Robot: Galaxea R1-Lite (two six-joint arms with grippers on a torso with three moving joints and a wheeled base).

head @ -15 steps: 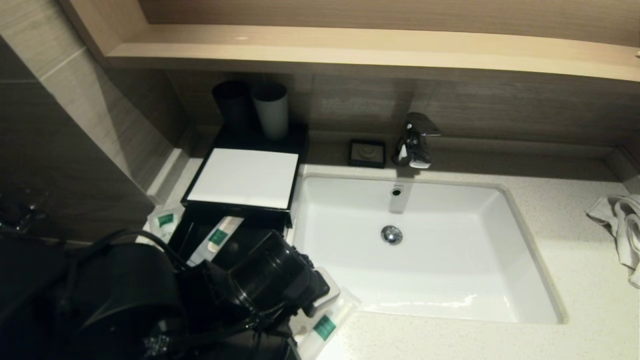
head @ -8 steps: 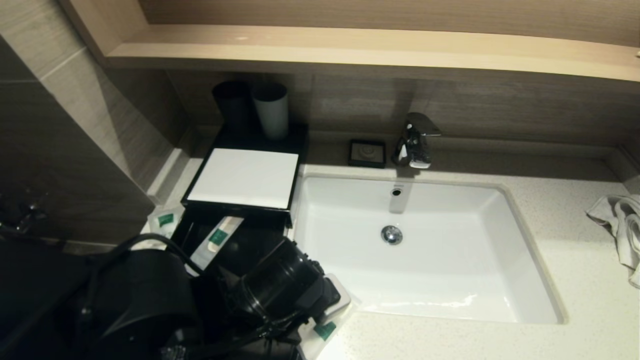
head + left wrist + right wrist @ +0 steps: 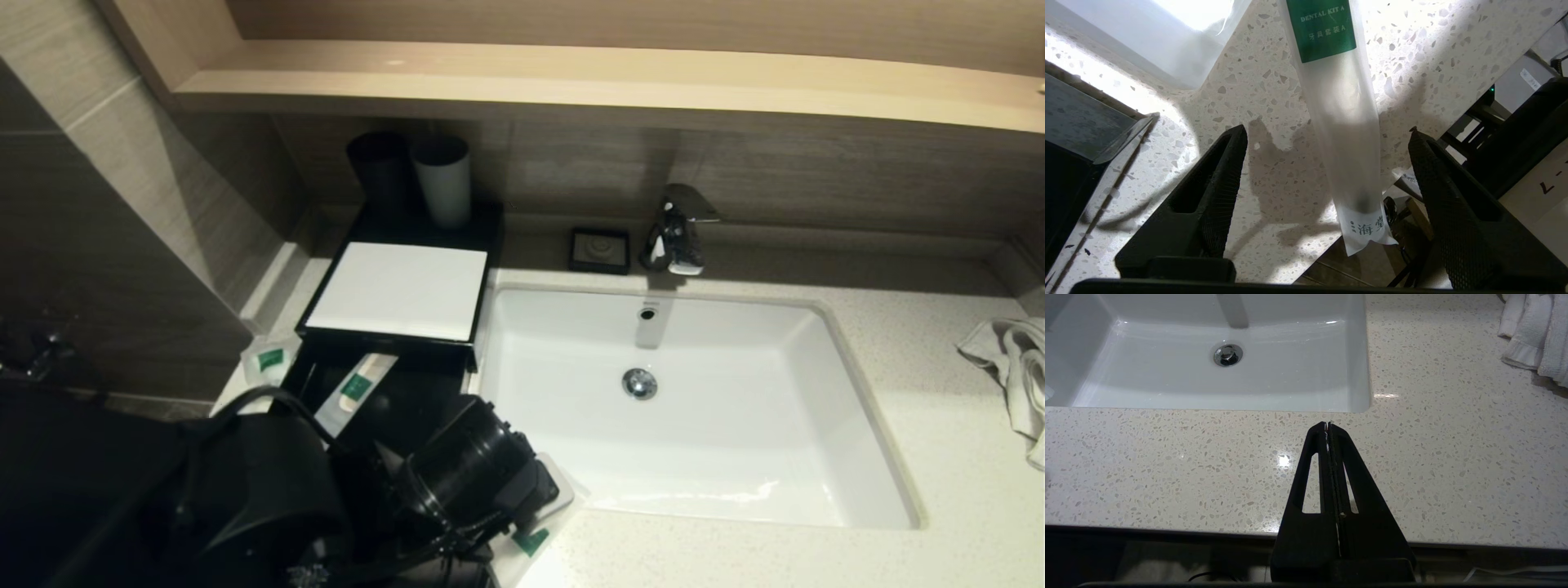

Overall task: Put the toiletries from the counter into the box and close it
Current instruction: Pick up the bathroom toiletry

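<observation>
At the left, a small packet (image 3: 268, 360) lies on the counter (image 3: 922, 384) beside the box (image 3: 399, 290), whose open drawer holds a long packet (image 3: 356, 391). The left gripper (image 3: 1327, 171) hangs with its fingers spread wide either side of another long packet (image 3: 1345, 134) on the counter's front edge, touching nothing. At the right, the right gripper (image 3: 1328, 425) is pressed closed above the counter in front of the sink (image 3: 735, 408).
</observation>
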